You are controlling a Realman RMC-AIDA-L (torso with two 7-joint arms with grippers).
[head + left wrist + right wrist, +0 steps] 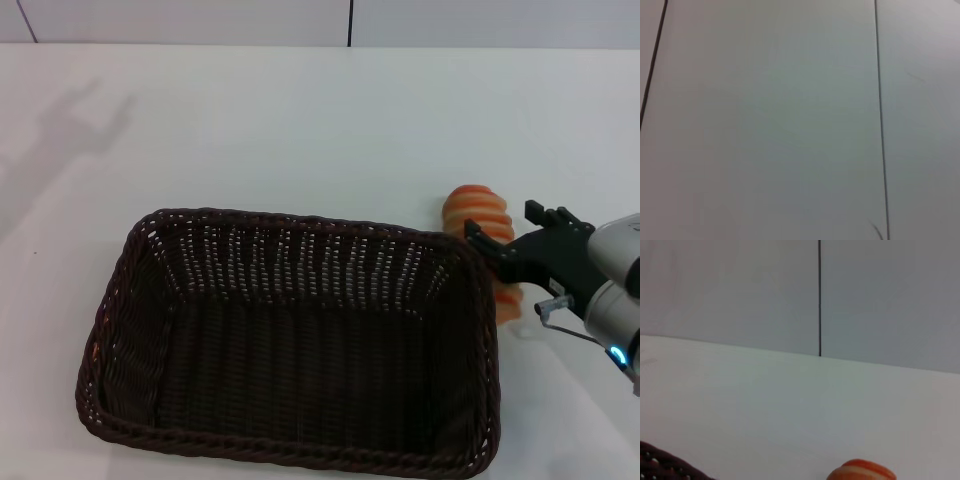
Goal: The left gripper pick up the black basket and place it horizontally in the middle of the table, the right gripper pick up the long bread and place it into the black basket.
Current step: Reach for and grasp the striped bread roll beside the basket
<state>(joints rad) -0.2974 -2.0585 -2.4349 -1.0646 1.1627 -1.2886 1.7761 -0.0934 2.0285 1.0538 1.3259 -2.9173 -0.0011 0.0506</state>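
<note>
The black basket [290,350] lies lengthwise across the near middle of the white table [300,120]; its rim corner [660,466] also shows in the right wrist view. Close against the basket's right end lies the long bread [480,212], striped orange and cream, and its rounded end [862,471] shows in the right wrist view. My right gripper [507,230] hangs open over the loaf's middle, one prong crossing it. The loaf's near part is partly hidden behind the claw. The left gripper is out of view.
Grey wall panels with dark seams [350,22] stand behind the table's far edge. An arm's shadow [75,125] falls on the far left of the tabletop. The left wrist view shows only wall panels [790,120].
</note>
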